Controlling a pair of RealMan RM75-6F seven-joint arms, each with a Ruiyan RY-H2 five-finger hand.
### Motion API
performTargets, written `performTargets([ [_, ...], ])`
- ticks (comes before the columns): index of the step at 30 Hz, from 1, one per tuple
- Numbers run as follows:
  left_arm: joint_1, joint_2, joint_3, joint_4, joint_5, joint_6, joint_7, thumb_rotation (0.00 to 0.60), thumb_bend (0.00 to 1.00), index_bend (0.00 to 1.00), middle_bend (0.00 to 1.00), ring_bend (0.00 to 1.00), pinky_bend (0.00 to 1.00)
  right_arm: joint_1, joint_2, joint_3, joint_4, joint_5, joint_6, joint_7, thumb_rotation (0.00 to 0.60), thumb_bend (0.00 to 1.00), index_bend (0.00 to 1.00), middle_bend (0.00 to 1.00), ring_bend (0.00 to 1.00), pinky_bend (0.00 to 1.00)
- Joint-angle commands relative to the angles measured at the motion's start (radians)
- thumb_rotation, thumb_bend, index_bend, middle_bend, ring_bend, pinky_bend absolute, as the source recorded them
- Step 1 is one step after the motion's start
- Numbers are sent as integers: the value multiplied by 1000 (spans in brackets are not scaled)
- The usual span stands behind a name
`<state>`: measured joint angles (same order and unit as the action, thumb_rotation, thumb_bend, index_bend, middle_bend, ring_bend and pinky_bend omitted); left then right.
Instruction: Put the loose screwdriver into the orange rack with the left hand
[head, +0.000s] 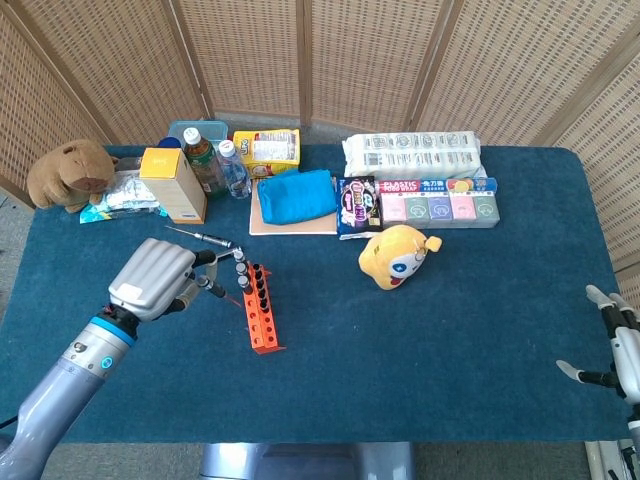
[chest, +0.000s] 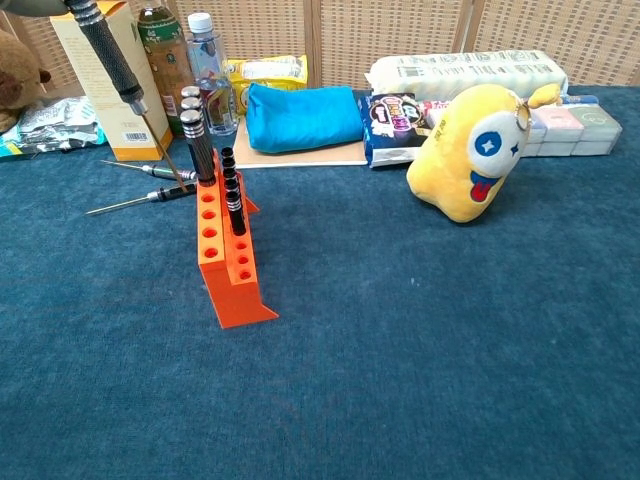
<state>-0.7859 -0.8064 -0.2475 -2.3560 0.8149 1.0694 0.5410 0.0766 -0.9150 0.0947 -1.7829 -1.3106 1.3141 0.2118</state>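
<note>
- The left hand (head: 152, 281) is over the left part of the blue counter (head: 420, 340), just left of the orange rack (head: 262, 315), with its fingers closed around a screwdriver (chest: 112, 60).
- In the chest view, that screwdriver comes in from the top left corner, tilted, with its black ribbed handle up and its thin shaft slanting down to the right toward the far end of the rack.
- The tip sits close to the back holes beside the upright tools, but I cannot tell whether it has entered a hole.
- The rack stands lengthwise on the counter; several black-handled tools (chest: 197, 135) stand upright in its far holes, and the near holes are empty.
- Two more small screwdrivers (chest: 148, 184) lie flat on the cloth just left of the rack's far end.
- The right hand (head: 618, 350) is at the far right edge of the counter in the head view, well apart from everything, with its fingers spread and nothing in them.
- Behind the rack are a tan carton (head: 173, 184), two bottles (head: 215, 162), a blue pouch (head: 296, 196) on a board, and a snack bag (head: 355, 206).
- A yellow plush toy (head: 397, 256) sits to the right of the rack, and a brown plush animal (head: 68, 173) is at the far left corner.
</note>
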Motion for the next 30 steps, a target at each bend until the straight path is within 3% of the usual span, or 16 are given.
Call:
performTargets([
  [1, -19, -26, 8, 0, -26, 31, 36, 600, 391, 527, 1000, 1000, 1000, 0, 0, 1, 1, 0, 0, 1, 600, 44, 0, 148, 12, 0],
  [16, -77, -138, 23, 0, -101, 159, 157, 600, 391, 527, 1000, 1000, 1000, 0, 1, 2, 1, 4, -2, 4, 600, 45, 0, 148, 12, 0],
  [30, -113, -184, 23, 0, -133, 196, 189, 600, 391, 527, 1000, 1000, 1000, -1, 4, 5, -1, 8, 1, 9, 600, 45, 0, 148, 12, 0],
])
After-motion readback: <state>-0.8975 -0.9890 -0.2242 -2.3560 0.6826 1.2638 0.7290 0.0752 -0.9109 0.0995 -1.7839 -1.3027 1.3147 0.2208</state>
